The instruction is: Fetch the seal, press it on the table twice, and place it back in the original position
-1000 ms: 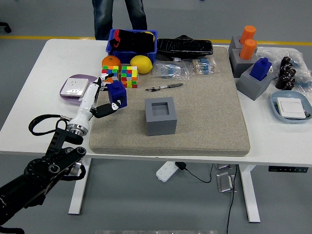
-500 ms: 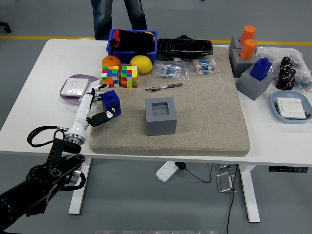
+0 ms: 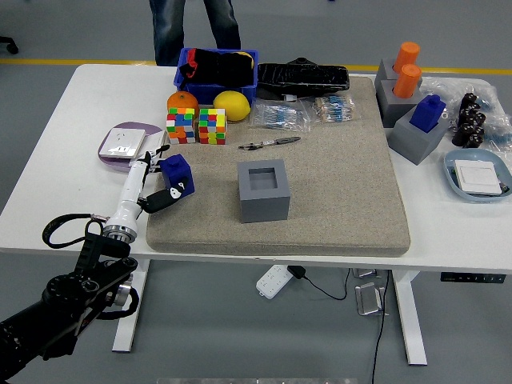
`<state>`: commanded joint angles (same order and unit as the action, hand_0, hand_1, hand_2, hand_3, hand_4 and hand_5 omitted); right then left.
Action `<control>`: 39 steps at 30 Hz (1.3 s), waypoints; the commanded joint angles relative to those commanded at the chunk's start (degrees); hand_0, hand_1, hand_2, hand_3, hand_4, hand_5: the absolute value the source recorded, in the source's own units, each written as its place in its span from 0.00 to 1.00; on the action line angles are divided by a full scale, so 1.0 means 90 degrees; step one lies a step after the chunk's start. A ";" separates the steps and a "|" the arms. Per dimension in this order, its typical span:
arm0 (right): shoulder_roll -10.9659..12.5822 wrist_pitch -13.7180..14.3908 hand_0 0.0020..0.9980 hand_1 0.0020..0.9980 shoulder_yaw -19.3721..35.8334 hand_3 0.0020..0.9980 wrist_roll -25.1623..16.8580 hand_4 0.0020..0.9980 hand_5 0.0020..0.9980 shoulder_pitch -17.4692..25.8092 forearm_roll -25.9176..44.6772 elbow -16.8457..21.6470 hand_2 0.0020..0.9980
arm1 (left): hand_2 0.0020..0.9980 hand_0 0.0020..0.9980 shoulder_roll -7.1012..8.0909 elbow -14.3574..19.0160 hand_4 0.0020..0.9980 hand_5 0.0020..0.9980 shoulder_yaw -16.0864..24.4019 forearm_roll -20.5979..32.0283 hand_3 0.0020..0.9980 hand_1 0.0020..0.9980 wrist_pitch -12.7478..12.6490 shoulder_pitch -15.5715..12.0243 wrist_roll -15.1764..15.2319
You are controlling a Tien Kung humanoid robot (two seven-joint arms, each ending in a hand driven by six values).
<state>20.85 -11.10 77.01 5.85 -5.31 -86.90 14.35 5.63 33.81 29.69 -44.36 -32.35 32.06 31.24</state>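
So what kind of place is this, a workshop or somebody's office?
Probably a robotics lab or test floor. A white table stands on a grey floor with a yellow line, loaded with practice props like puzzle cubes and a grey block, while the left hand holds a blue seal.

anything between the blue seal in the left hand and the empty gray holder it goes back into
Nothing visible does. The blue seal, held in the left hand at the mat's left edge, has only bare mat between it and the gray holder.

Person (image 3: 194, 28) at 12 o'clock cropped above the legs; bag (image 3: 484, 96) contents at 2 o'clock too tiny.
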 joint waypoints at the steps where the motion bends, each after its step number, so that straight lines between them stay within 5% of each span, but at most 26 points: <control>1: -0.0002 -0.0001 0.80 0.71 0.0002 0.67 0.0000 0.77 0.56 0.0001 -0.0001 -0.0001 0.71 | 0.39 0.83 0.0001 0.0012 0.54 0.00 0.0011 -0.0002 0.85 0.47 -0.0003 -0.0004 0.0008; 10: 0.0012 -0.0002 0.80 0.71 0.0015 0.67 0.0001 0.77 0.56 0.0006 -0.0015 -0.0002 0.71 | 0.39 0.83 0.0115 0.0702 0.54 0.00 0.0455 -0.0356 0.85 0.47 0.0012 0.0008 -0.0058; 18: 0.0026 -0.0001 0.80 0.71 0.0039 0.67 0.0001 0.77 0.56 -0.0004 -0.0025 -0.0006 0.71 | 0.39 0.83 0.0283 0.1700 0.54 0.00 0.0775 -0.1118 0.85 0.47 0.0496 0.0122 -0.0723; 26: 0.0037 -0.0007 0.80 0.71 0.0030 0.67 0.0000 0.77 0.56 -0.0020 -0.0014 -0.0006 0.71 | 0.39 0.83 0.0509 0.2692 0.54 0.00 0.0430 -0.1262 0.86 0.47 0.0920 0.0440 -0.1190; 39: 0.0043 -0.0011 0.80 0.71 -0.0039 0.67 0.0008 0.77 0.56 -0.0031 0.0007 -0.0017 0.71 | 0.39 0.83 0.0483 0.2738 0.54 0.00 -0.0341 -0.1082 0.86 0.47 0.1059 0.0759 -0.1305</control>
<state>21.24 -11.20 76.66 5.92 -5.59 -86.84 14.19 9.98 58.45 26.62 -54.10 -22.82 38.89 19.49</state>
